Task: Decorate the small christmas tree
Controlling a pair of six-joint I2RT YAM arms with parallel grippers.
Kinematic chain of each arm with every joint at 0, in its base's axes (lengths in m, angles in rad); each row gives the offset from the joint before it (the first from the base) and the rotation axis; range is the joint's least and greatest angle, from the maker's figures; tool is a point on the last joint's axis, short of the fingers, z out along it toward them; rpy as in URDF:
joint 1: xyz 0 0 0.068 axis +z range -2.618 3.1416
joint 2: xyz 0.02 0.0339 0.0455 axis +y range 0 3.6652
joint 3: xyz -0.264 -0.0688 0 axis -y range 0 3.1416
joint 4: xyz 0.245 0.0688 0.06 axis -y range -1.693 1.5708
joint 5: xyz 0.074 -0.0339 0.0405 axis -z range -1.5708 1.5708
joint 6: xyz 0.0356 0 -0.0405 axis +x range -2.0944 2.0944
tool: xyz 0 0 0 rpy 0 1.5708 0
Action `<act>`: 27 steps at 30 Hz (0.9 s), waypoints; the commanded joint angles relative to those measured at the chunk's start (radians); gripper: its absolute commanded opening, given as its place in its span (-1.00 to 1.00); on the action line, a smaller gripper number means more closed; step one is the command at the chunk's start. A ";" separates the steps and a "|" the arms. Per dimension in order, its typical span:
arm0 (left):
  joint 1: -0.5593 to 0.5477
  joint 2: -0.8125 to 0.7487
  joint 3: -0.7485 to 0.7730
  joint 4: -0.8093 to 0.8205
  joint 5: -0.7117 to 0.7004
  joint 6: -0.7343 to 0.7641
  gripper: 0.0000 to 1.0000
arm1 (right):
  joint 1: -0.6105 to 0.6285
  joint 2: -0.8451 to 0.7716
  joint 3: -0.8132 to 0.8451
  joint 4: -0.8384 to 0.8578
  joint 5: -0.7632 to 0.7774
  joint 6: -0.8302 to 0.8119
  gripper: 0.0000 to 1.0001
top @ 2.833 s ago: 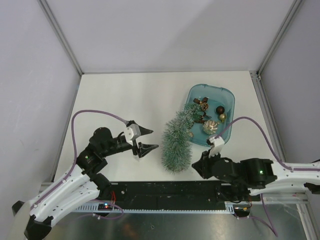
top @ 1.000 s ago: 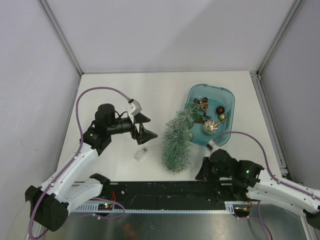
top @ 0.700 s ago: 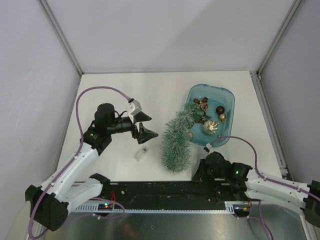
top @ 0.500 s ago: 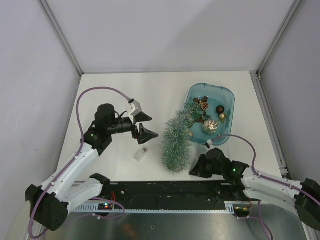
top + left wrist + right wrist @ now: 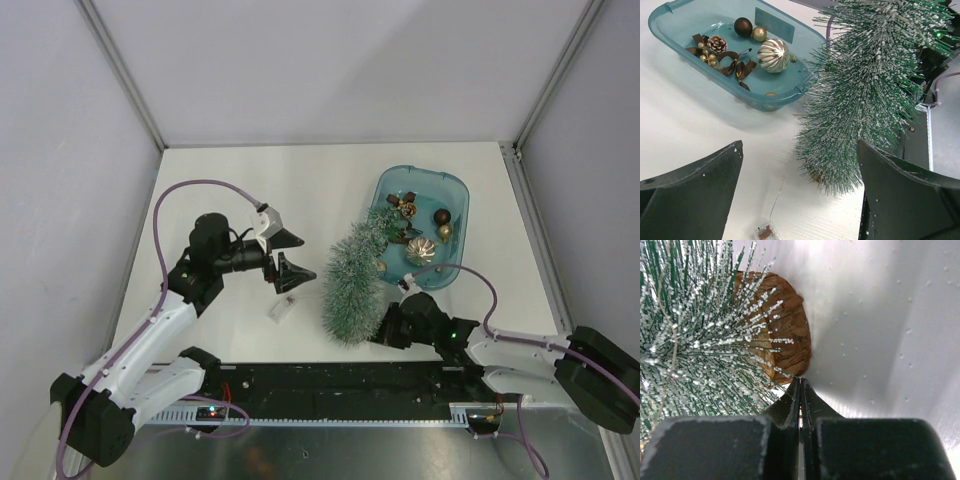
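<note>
The small christmas tree [image 5: 352, 285] lies on its side on the white table, its tip over the blue tray [image 5: 455, 190] and its wooden disc base [image 5: 787, 337] toward the front. My right gripper [image 5: 385, 328] is shut and empty, with its tips [image 5: 800, 381] right at the lower edge of the wooden base, among the bristles [image 5: 695, 340]. My left gripper [image 5: 290, 256] is open and empty, just left of the tree. It looks at the tree [image 5: 875, 90] between its wide-apart jaws [image 5: 799, 147].
The tray [image 5: 680, 30] holds a ribbed gold ball [image 5: 773, 55], a pine cone [image 5: 717, 44], a brown ball [image 5: 743, 26], a small gold ball and brown bows. A small clear battery box [image 5: 283, 308] with a thin wire lies left of the tree, below my left gripper [image 5: 765, 231].
My right gripper has come down to the table at the tree's wooden base. My left arm moved back earlier, uncovering the clear box, and has barely moved since.
</note>
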State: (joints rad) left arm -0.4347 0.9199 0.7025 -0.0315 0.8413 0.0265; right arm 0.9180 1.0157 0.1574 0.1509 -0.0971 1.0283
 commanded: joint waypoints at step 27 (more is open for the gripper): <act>0.010 -0.104 -0.047 0.023 -0.032 0.037 0.99 | 0.082 0.208 0.161 0.029 0.134 -0.130 -0.82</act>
State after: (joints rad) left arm -0.4343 0.8482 0.6601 -0.0284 0.8322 0.0360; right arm 0.9821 1.3357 0.3237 0.3359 0.0044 0.9562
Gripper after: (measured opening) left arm 0.995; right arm 0.039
